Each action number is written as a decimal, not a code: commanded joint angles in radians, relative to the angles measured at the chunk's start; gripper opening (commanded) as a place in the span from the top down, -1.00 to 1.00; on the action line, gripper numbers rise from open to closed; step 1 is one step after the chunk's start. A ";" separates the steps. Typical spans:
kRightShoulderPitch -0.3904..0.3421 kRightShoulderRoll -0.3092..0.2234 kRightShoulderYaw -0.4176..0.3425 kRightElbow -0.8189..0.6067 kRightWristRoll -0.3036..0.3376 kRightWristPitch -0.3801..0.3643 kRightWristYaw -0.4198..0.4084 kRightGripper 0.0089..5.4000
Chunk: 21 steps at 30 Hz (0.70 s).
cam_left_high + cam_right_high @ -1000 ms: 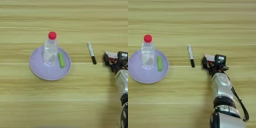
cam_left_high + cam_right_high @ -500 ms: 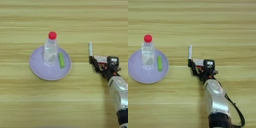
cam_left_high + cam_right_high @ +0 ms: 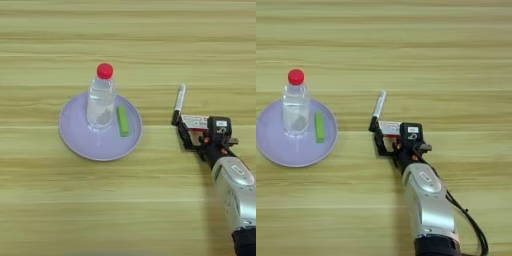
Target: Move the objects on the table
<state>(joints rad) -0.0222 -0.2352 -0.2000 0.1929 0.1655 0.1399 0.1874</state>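
We see one clear bottle [image 3: 101, 100] and one green block [image 3: 122, 120] on one lilac plate [image 3: 75, 137], left of centre on the bench [image 3: 128, 45]. One marker [image 3: 178, 102] lies mid-right, unplaced, our hand [image 3: 186, 134] touching its cap; whether the hand grips it, we cannot tell.

No words or numbers could be read anywhere. A small white label [image 3: 413, 129] sat on top of the black gripper [image 3: 387, 141], and it had tiny dark marks on it, but they were too small to make out. The red-and-white flat part of the gripper showed only colors, no letters that could be told. The bottle [image 3: 102, 98], the marker [image 3: 178, 102], the green block [image 3: 122, 120] and the plate [image 3: 75, 137] showed no writing.
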 commanded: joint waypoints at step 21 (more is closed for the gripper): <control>0.013 -0.022 0.010 -0.193 -0.035 0.029 -0.008 -0.99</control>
